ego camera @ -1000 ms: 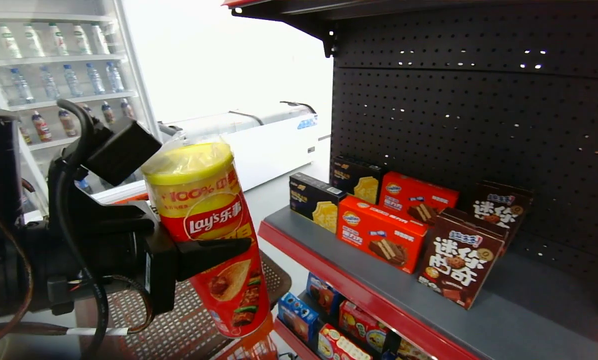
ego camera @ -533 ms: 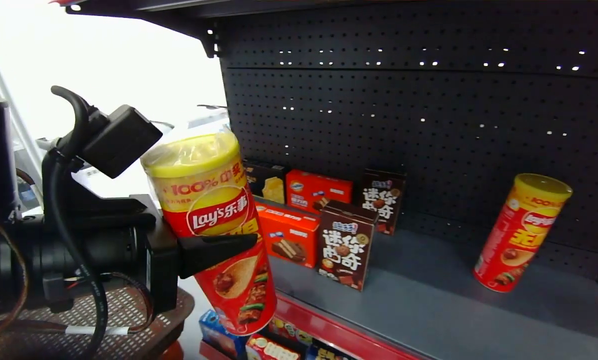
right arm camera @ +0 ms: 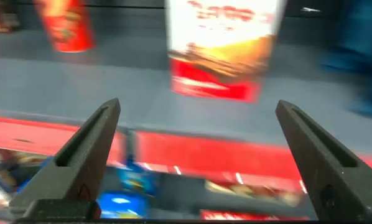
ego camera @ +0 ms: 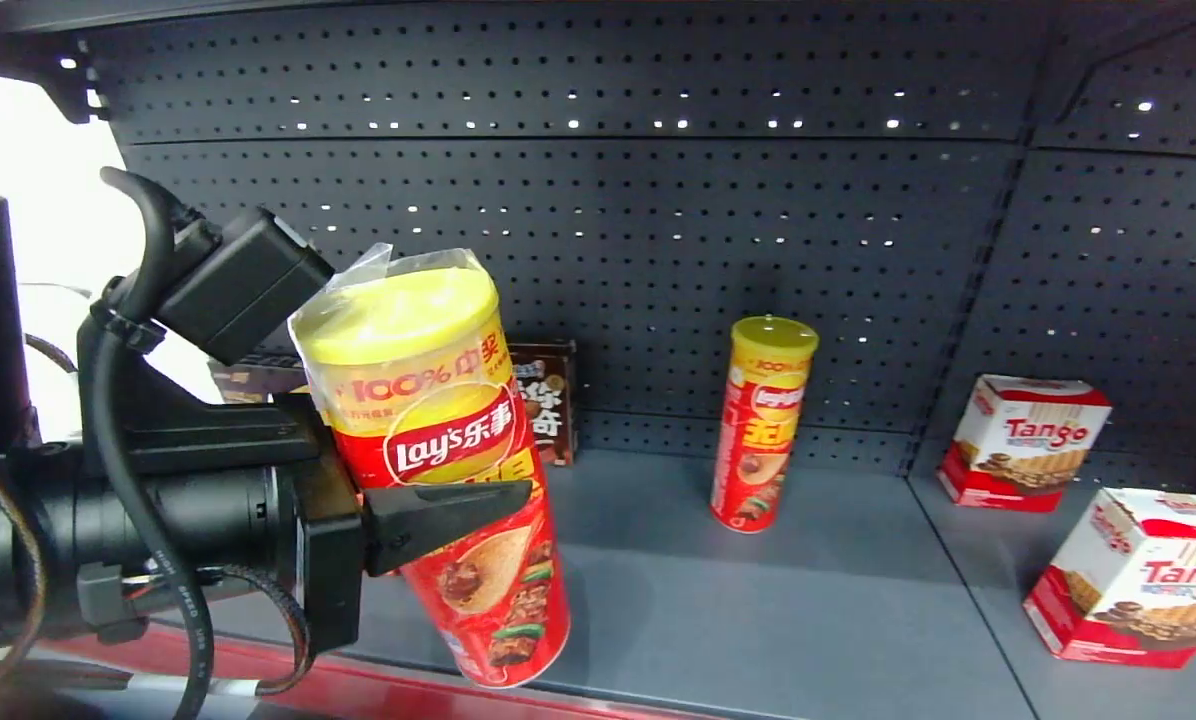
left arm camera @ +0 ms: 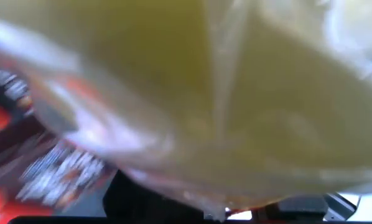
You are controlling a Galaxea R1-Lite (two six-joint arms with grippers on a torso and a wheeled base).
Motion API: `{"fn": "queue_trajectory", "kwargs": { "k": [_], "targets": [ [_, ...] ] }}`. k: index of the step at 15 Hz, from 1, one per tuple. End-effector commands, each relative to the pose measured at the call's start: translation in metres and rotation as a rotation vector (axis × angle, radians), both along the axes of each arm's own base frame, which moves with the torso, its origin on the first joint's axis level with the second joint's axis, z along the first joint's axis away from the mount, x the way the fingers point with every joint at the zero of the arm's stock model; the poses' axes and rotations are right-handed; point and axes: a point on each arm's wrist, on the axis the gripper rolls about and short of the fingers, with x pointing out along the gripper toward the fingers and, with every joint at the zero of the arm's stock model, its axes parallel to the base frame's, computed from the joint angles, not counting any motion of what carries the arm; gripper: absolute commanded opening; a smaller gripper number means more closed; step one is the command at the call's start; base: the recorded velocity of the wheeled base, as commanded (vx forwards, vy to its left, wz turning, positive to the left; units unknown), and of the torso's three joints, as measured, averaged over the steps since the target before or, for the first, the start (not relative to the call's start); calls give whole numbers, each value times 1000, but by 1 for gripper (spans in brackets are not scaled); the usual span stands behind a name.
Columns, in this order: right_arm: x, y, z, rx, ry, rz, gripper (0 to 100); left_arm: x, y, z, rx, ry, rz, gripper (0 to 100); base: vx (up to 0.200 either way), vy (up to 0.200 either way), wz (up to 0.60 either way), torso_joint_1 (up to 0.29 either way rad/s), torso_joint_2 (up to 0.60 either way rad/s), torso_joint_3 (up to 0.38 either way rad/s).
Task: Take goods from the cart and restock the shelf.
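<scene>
Red-and-yellow chip can (ego camera: 428,400): clamped in the left claw (ego camera: 433,480), slightly tilted, above the front edge of the grey shelf (ego camera: 758,610), towards its left end.
Right claw (right arm camera: 198,107): fingers are spread wide apart, in front of the shelf's red front edge.
Nearer wafer box (ego camera: 1138,575): set at the shelf's right end.
Farther wafer box (ego camera: 1023,440): set behind it, near the back edge.
Second can (ego camera: 763,425): stood upright at mid-shelf, near the back edge.
Brown box (ego camera: 550,400): placed against the pegboard (ego camera: 658,200), partly hidden by the clamped can.

Glare: white blowout far left | pegboard (ego camera: 658,200) holes glint | shelf (ego camera: 758,600) shadows soft
</scene>
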Motion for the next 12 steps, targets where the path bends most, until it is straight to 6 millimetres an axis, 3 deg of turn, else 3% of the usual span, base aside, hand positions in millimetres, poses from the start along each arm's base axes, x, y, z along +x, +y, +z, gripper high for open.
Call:
{"fn": "queue_trajectory", "kwargs": {
  "k": [1, 12],
  "targets": [
    [0, 0, 0, 2, -1, 0, 100, 0, 0, -1, 2, 3, 0, 0, 0, 0, 0, 0, 0, 0],
    [0, 0, 0, 2, -1, 0, 100, 0, 0, -2, 3, 6, 0, 0, 0, 0, 0, 0, 0, 0]
  ]
}}
